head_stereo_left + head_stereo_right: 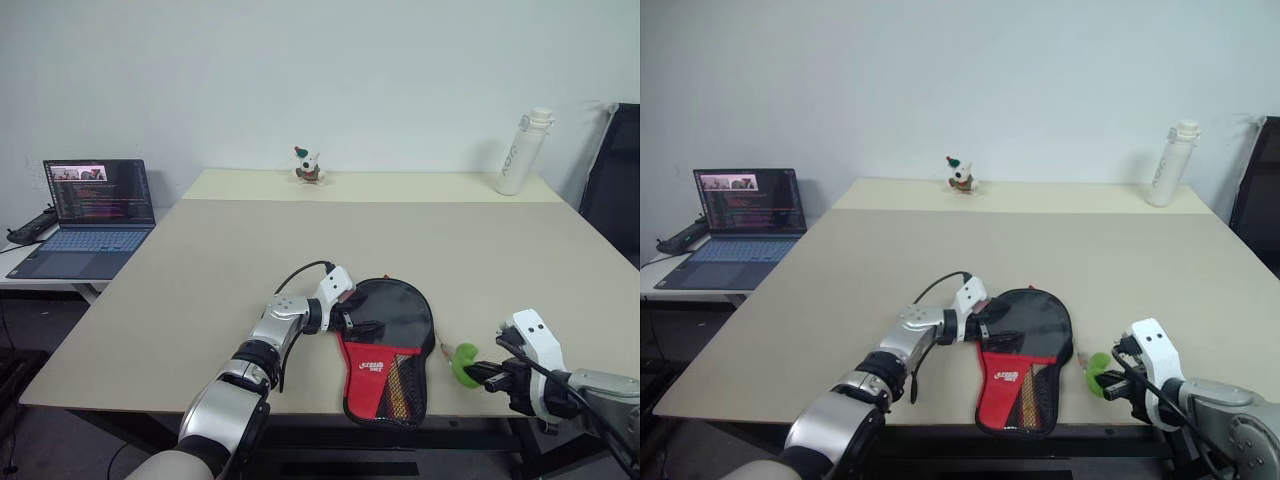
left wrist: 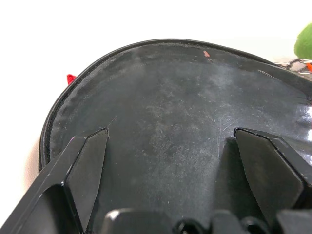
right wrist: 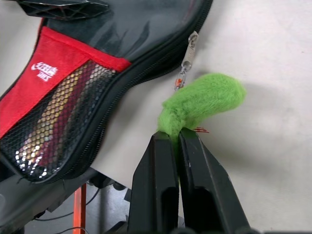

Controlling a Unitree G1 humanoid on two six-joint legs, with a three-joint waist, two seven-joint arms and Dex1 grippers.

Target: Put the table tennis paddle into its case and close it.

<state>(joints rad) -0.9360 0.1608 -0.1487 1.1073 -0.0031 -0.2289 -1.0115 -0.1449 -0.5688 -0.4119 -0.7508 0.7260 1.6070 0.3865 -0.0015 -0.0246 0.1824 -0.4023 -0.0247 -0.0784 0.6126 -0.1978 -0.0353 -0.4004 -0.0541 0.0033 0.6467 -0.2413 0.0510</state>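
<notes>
Case: red-and-black paddle-shaped fabric case point(image 1: 385, 360) at table's near edge | left gripper point(image 1: 362, 324) spread wide, pressing it | right gripper point(image 3: 178, 146) pinching fuzzy green zipper tag point(image 3: 202, 102) | risk: tag slips, zipper stalls.

You've got an open laptop point(image 1: 92, 215) on the side desk point(image 1: 30, 275), a small figurine point(image 1: 308, 166) and white bottle point(image 1: 522, 151) along the table's point(image 1: 200, 270) far edge.

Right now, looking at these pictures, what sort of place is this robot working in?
Probably an office or lab workroom: a large beige table against a plain white wall, an open laptop showing code on a side desk, and a white water bottle at the far corner.
</notes>
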